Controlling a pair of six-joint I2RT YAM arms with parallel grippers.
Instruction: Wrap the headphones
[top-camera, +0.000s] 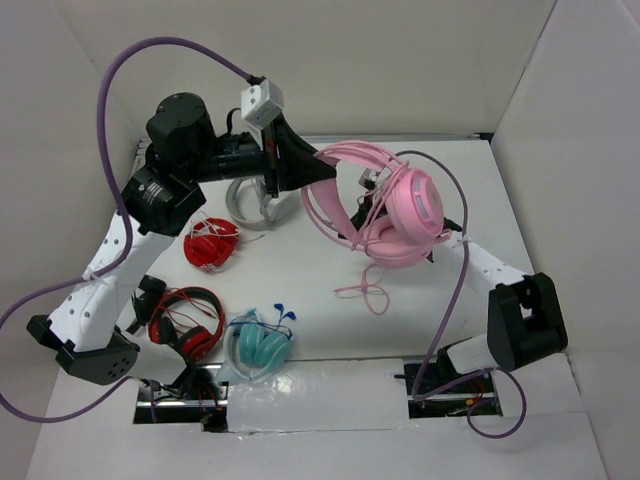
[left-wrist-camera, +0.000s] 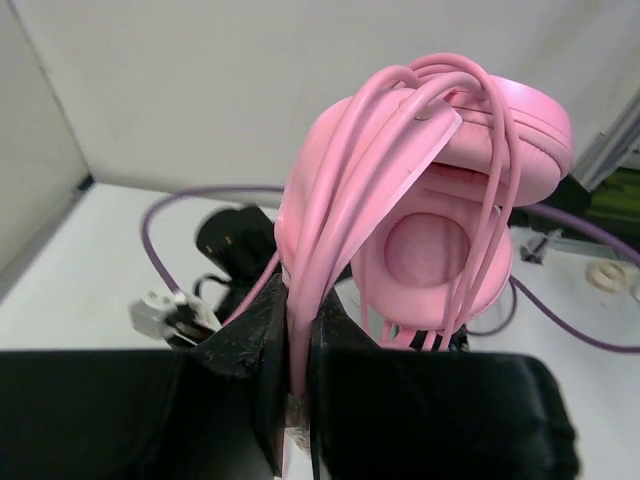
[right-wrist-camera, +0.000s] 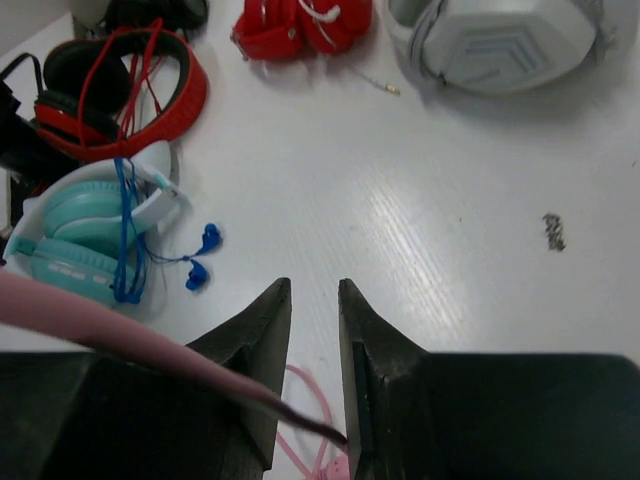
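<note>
Tension counts: the left gripper clamps the large pale-pink padded headphones aloft near the white table's far edge, so the right gripper, jaws narrowly apart around their thin pink cable, should feed loops taut.

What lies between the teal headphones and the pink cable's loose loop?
Small blue earbuds, close beside the teal headphones; otherwise bare table up to the cable loop. The top view shows it.
</note>
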